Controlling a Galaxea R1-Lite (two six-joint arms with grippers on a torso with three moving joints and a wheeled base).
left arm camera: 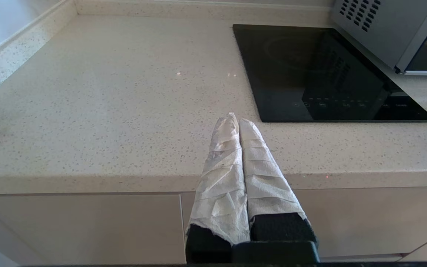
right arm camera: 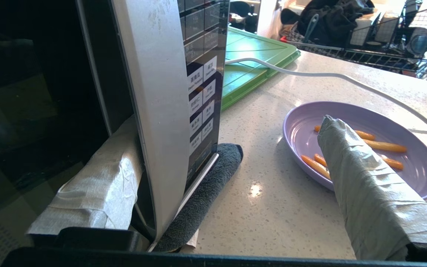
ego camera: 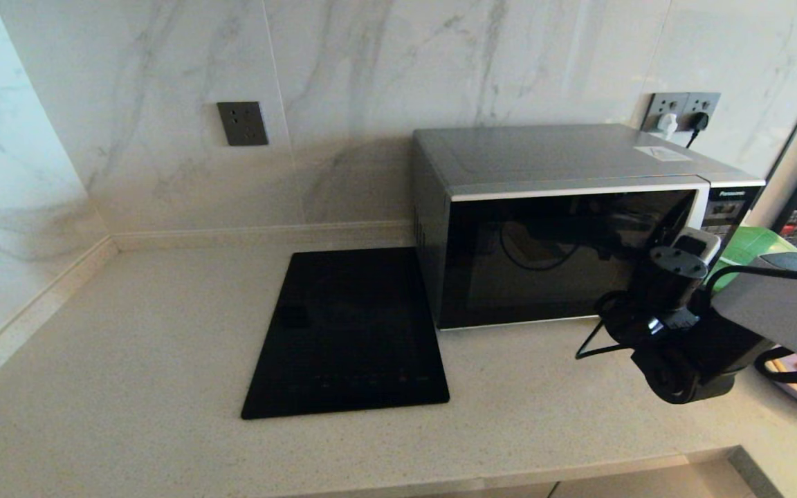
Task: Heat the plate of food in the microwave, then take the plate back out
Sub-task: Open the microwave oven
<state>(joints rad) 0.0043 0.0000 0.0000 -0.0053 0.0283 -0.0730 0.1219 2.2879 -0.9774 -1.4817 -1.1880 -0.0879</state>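
Speckled stone counter point(ego camera: 129, 346) runs below a marble wall. Nearest, the left gripper point(left arm camera: 235, 120) hangs at the counter's edge, taped fingers pressed together. Further in, the right gripper point(right arm camera: 213, 148) stands spread wide, one finger point(right arm camera: 98, 185) behind the microwave's point(ego camera: 564, 228) silver handle point(right arm camera: 154, 111), the other over the plate of food point(right arm camera: 361, 148) beside the oven. Beyond lie a cooktop point(ego camera: 350, 332) and a green board point(right arm camera: 250, 66).

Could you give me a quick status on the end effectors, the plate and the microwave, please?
Right end effector open, one finger behind the handle. Microwave door shut. Plate of food on counter. Left end effector shut, idle.
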